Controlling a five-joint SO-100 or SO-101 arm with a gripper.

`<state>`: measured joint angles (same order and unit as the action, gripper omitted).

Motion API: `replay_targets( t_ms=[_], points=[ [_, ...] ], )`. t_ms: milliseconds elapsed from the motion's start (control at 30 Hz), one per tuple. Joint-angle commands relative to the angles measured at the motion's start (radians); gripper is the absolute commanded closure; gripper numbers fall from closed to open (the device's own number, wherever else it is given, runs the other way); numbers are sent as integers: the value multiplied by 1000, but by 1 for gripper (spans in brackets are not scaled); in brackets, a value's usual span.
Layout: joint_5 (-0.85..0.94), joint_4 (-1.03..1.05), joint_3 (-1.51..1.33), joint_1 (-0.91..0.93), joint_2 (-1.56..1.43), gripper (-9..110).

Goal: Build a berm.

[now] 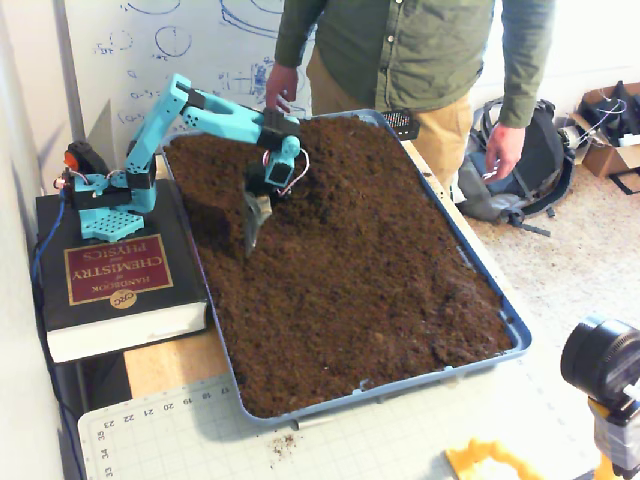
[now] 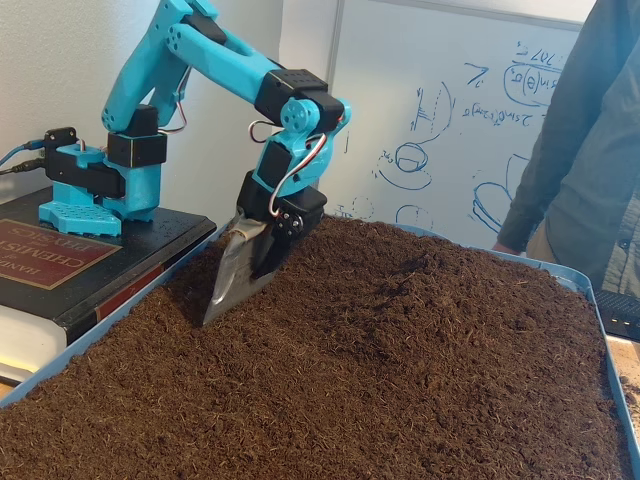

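Fingers (image 2: 222,295) tip in soil (image 1: 380,240), near tray (image 1: 520,330) left edge

- the berm (image 1: 400,190): no sharp ridge shows, only a low, broad hump of loose dark brown crumbly soil
- it lies toward the tray's far end (image 2: 400,280)

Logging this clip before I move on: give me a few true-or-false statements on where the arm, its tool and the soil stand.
1. The hand carries a metal scoop blade with its tip in the soil. True.
2. The arm's base stands on a thick book. True.
3. The tray is red. False: it is blue.
4. A tall finished berm runs across the tray's middle. False: the soil is only lumpy, with no clear ridge.
5. Nobody is nearby. False: a person stands behind the tray.
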<state>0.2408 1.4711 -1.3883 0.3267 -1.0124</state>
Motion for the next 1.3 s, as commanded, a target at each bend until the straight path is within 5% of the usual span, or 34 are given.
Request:
replay_targets(
  t_ms=[0,533,1267],
  points=[
    [9,-34,23,21,12,101],
    [9,-327,120,-28,124,101],
    [9,-348,537,-67,204,101]
  ],
)
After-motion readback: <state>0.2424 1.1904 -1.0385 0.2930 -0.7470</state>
